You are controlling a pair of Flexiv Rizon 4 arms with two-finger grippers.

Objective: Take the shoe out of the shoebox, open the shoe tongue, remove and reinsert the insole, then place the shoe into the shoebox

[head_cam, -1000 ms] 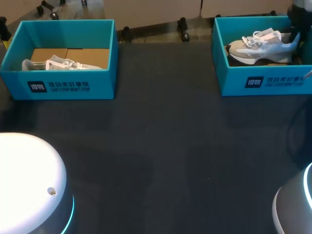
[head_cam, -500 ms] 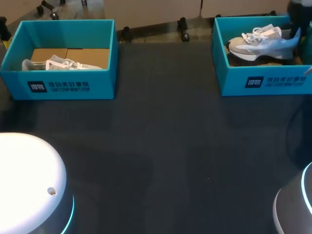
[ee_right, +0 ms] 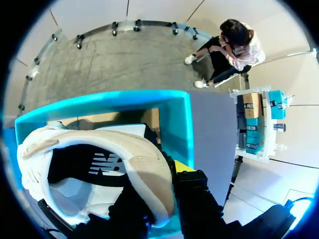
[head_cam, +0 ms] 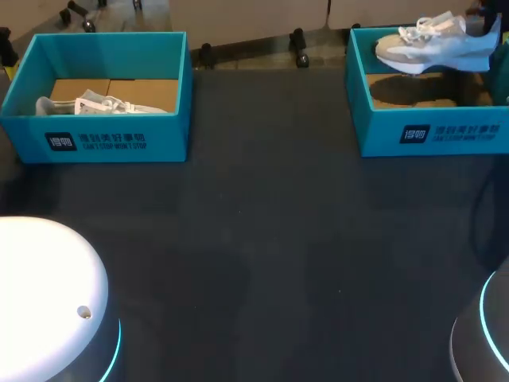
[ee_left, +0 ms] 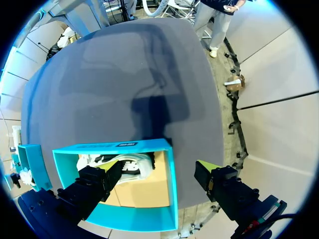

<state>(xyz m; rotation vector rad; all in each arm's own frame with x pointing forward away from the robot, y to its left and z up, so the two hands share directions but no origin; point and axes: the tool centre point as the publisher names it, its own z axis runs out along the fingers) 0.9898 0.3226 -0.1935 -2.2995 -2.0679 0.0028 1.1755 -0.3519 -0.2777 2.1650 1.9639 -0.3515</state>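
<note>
Sneaker (head_cam: 433, 44) risen: earlier down in right shoebox (head_cam: 429, 135), now aloft over its far rim.
Head view: long axis crosswise, toe toward table centre, heel at right side.
Left wrist view: left gripper (ee_left: 159, 180), fingers apart, over left shoebox (ee_left: 172, 191); second sneaker (ee_left: 127, 167) inside.
Right wrist view, grasp shown only here: right gripper (ee_right: 167, 181) clamped on heel collar.

**Open left gripper above the teal shoebox**

The left gripper (ee_left: 159, 169) hangs over a teal shoebox (ee_left: 124, 145) with its two fingers spread wide and nothing between them. One finger is over the box's open top, the other past its side wall. A white shoe (ee_left: 132, 167) lies inside on the brown cardboard floor (ee_left: 149, 191). The box stands on a dark grey table (ee_left: 114, 64), which bears the gripper's shadow (ee_left: 159, 109).
</note>
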